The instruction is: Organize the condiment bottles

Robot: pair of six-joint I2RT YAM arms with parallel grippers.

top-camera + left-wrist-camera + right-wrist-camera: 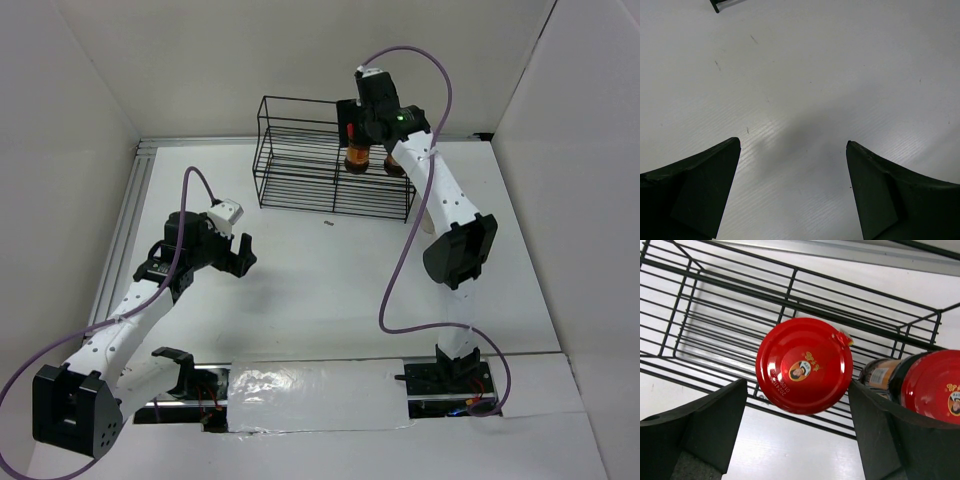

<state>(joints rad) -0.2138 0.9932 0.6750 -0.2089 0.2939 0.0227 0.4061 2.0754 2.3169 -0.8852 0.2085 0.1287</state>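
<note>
Red-capped amber bottle (804, 365) at wire rack (715, 305) front rail, betw. spread right claw (797, 382), slim gap one side. Risk: finger v. close to 2nd red-cap bottle (932, 385); skewed lift-off could topple either. Left claw (792, 145) spread, empty, over table (840, 60).

A black wire rack (300, 150) stands at the far side of the white table (320, 290). A small dark object (328, 222) lies just beside it.
</note>
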